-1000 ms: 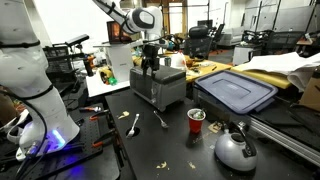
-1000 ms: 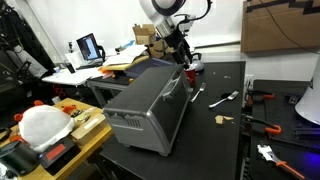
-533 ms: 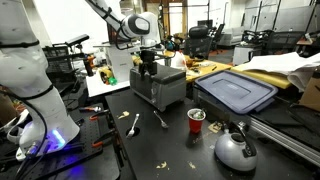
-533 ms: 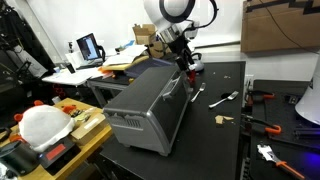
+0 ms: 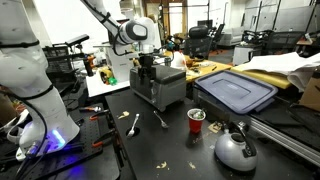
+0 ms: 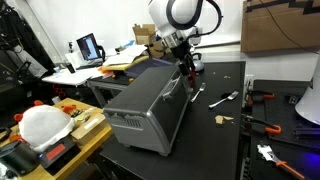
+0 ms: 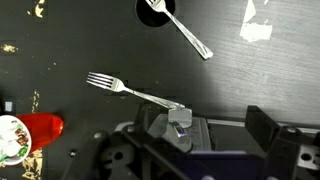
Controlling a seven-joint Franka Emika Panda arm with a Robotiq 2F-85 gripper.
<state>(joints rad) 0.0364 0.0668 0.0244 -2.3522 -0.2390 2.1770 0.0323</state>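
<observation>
The black two-finger gripper (image 5: 147, 67) hangs with its jaws apart over the far end of the grey metal box-shaped appliance (image 6: 150, 100); whether they touch cannot be told. In the wrist view the appliance's knob is at the handle tip of one silver fork (image 7: 120, 88), and the red cup (image 7: 30, 132) is cut off at the edge.

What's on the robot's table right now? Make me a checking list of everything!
surface: black table, a few pale crumbs scattered on it.
job's things: grey metal appliance; the gripper is at one end of it, whether it touches cannot be told.
clutter: two forks, red cup, silver kettle, blue lid, red-handled tools.
grippers: gripper, fingers open, holding nothing.
cables: black ones along the robot arm.
surroundings: screen, cardboard box, office chair.
</observation>
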